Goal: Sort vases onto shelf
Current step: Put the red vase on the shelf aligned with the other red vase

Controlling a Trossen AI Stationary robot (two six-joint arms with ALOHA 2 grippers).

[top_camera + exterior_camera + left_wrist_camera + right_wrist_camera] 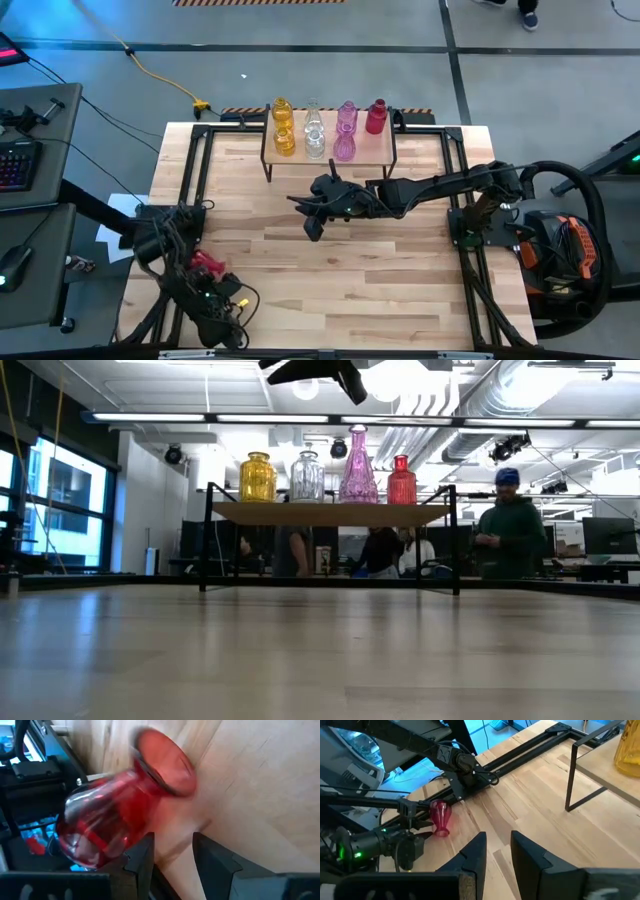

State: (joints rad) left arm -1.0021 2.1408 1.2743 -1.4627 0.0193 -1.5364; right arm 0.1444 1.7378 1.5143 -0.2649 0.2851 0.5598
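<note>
A red vase (207, 263) looks to lie tipped over on the table near its left edge (440, 817). My left gripper (198, 272) is low beside it and open. In its wrist view the blurred vase (107, 825) lies ahead and to one side of the fingertips (172, 842), not between them. My right gripper (311, 215) hangs open and empty over the table's middle (498, 837). On the shelf (386, 152) at the far side stand two yellow vases (284, 125), two clear (314, 132), two pink (345, 132) and one red (376, 117). My left gripper is close to the red vase's rounded body (120, 847), which runs behind one finger (142, 857) in the wrist view. The blur leaves it unclear whether that finger touches the vase.
Black frame rails (485, 765) run along the table's left edge close to the red vase. The shelf's thin black legs (568, 777) stand on the far part of the table. People (510, 530) are in the room behind the table.
</note>
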